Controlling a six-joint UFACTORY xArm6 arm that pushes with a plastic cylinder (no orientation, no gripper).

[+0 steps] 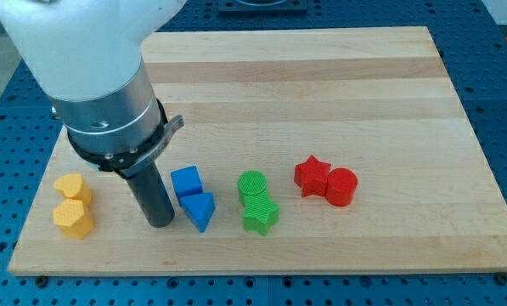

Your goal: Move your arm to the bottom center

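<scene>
My tip (160,223) rests on the wooden board (321,93) in the lower left part of the view. It stands just left of a blue triangular block (199,209) and a blue cube (186,181), with a small gap. Two yellow blocks, a heart-like one (70,188) and a hexagonal one (73,218), lie further left of the tip. To the right lie a green cylinder (253,186) touching a green star (260,216), then a red star (312,176) touching a red cylinder (341,187).
The large white and grey arm body (92,68) covers the board's upper left. The board lies on a blue perforated table (499,93). The board's bottom edge (261,269) runs just below the blocks.
</scene>
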